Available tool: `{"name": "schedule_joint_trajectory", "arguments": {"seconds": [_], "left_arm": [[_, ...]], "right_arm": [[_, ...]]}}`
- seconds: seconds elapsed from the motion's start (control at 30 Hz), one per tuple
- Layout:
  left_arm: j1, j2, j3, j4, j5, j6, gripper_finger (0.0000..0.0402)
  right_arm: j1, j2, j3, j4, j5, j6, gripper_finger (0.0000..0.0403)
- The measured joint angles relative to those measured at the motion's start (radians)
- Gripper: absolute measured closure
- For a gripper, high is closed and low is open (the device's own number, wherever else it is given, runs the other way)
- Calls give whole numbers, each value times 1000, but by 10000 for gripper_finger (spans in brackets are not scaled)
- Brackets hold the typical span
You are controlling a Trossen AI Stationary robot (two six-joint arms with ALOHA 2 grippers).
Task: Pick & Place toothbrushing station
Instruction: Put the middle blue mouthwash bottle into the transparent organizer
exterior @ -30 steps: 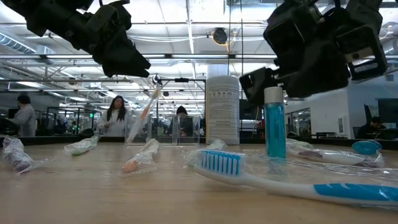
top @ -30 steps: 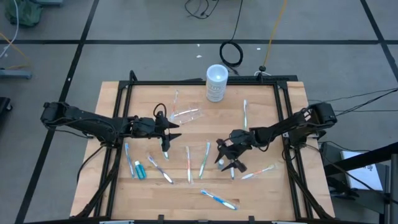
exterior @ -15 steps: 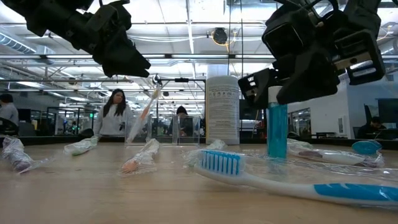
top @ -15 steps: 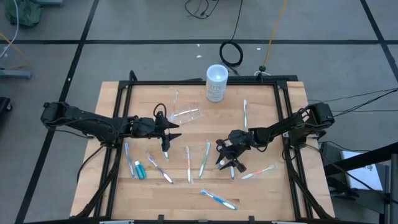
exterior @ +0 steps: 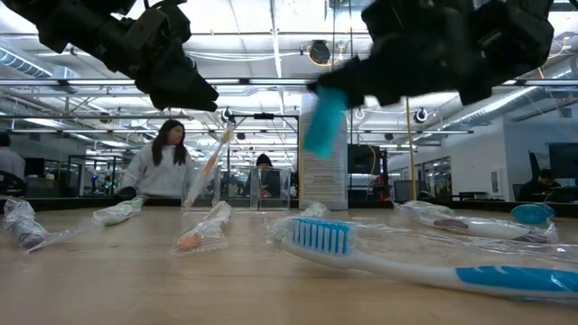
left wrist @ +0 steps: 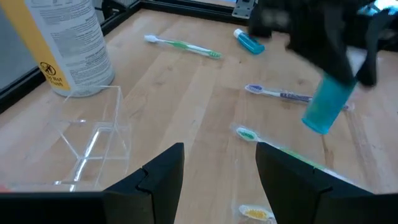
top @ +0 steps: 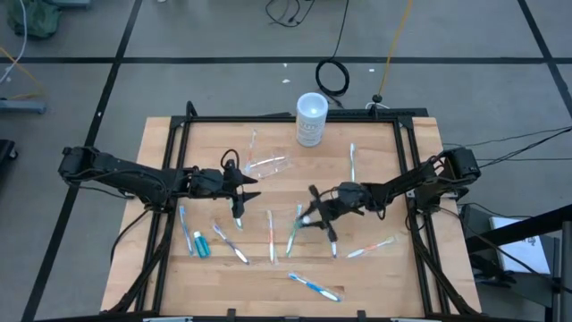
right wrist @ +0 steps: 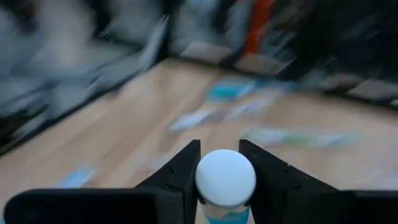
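Two claws are over the wooden worktop [top: 384, 286]. My right claw [top: 315, 213] is clamped on a small teal tube [exterior: 323, 120], white cap [right wrist: 225, 176] pinched between the fingers, the tube lifted clear of the wood and tilted; from the left wrist view it hangs in the air above a purple-handled toothbrush [left wrist: 277, 94]. My left claw [top: 238, 207] hovers just beside the clear plastic holder [top: 266, 165], its fingers [left wrist: 165, 180] apart and holding nothing; the holder lies on the worktop near the white canister [top: 310, 119] with the yellowish label. Toothbrushes lie scattered across the wood: a green one [top: 352, 165] near the far right edge, a blue one [top: 315, 286] at the near edge. Another teal tube [top: 201, 244] rests at the left.
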Motion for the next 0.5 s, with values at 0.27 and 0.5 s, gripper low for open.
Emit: {"name": "schedule_joint_trajectory", "arguments": {"seconds": [0.27, 0.5], "left_arm": [[-1, 0, 0, 80, -85, 144, 195], [0, 0, 0, 123, -229, 209, 195]], "right_arm": [[-72, 0, 88, 153, 374, 3, 319], [-159, 84, 316, -133, 304, 47, 311]]}}
